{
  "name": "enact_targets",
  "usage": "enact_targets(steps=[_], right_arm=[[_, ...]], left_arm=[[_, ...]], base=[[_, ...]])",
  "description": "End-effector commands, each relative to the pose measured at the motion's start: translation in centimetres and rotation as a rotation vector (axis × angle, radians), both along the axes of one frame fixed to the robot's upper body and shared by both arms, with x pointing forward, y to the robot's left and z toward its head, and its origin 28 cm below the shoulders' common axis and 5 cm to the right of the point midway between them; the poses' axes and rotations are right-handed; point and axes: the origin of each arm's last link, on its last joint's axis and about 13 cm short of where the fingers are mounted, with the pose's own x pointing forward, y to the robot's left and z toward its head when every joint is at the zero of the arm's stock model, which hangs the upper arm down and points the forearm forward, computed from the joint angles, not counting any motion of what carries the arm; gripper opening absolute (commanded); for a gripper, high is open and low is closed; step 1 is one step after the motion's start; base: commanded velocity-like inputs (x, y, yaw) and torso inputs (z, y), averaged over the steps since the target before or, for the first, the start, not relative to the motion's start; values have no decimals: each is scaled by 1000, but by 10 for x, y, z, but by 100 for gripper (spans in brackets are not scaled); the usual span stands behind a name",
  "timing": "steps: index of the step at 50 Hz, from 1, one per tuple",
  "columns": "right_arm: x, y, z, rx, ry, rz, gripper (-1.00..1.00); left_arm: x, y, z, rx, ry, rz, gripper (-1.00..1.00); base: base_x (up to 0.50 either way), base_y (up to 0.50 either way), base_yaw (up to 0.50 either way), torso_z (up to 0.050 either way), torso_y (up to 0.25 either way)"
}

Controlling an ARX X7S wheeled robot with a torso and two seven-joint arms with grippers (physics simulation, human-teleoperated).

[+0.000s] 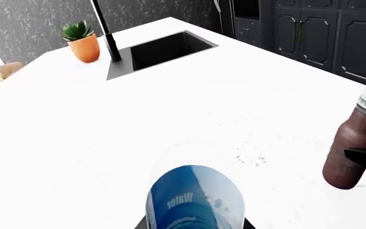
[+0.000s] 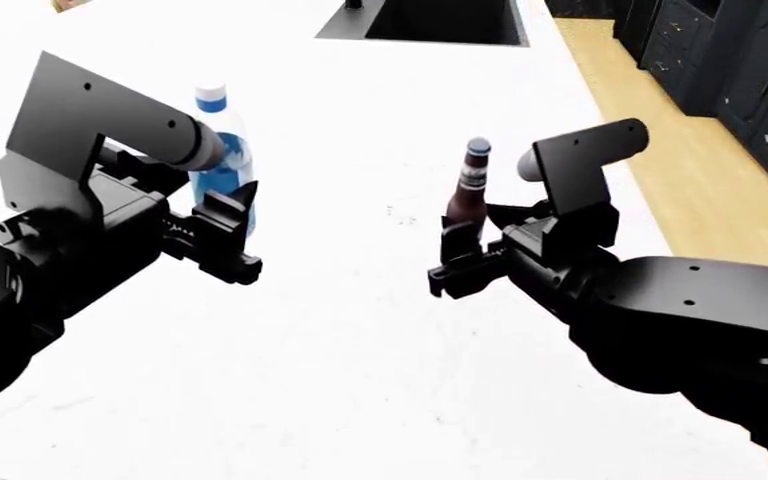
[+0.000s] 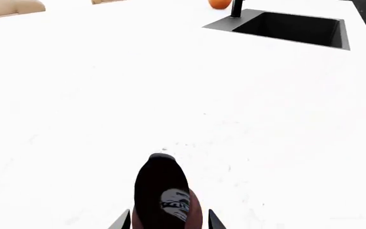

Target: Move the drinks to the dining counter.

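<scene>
Over the bench: both arms hover above the white bench (image 2: 357, 350)
Left pincer (image 2: 231, 235): clamped on the water bottle (image 2: 221, 150), upright between its fingers
Right pincer (image 2: 471, 250): clamped on the beer bottle (image 2: 468, 190), upright
Between the pincers: bare bench
Beyond both pincers: dark sink (image 1: 167, 47) with black faucet (image 1: 106, 31), potted succulent (image 1: 81, 40) beside it; navy cabinets (image 1: 316, 33) farther off
</scene>
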Motion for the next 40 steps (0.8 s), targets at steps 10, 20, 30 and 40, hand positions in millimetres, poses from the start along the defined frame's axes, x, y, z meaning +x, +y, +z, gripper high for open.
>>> enact_targets(steps=[10, 20, 30, 40], right_arm=[[0, -1, -5, -29, 36, -3, -100], [1, -1, -6, -34, 45, 0, -100], [1, -1, -5, -44, 37, -9, -100], [1, -3, -3, -44, 18, -23, 100]], left_arm=[[1, 1, 2, -7, -29, 22, -100], [2, 1, 3, -8, -30, 21, -100], [2, 1, 3, -6, -30, 19, -100], [3, 1, 2, -5, -28, 15, -100]], base=[[0, 0, 0, 1, 1], [0, 0, 0, 0, 1], [0, 0, 0, 0, 1], [0, 0, 0, 1, 1]])
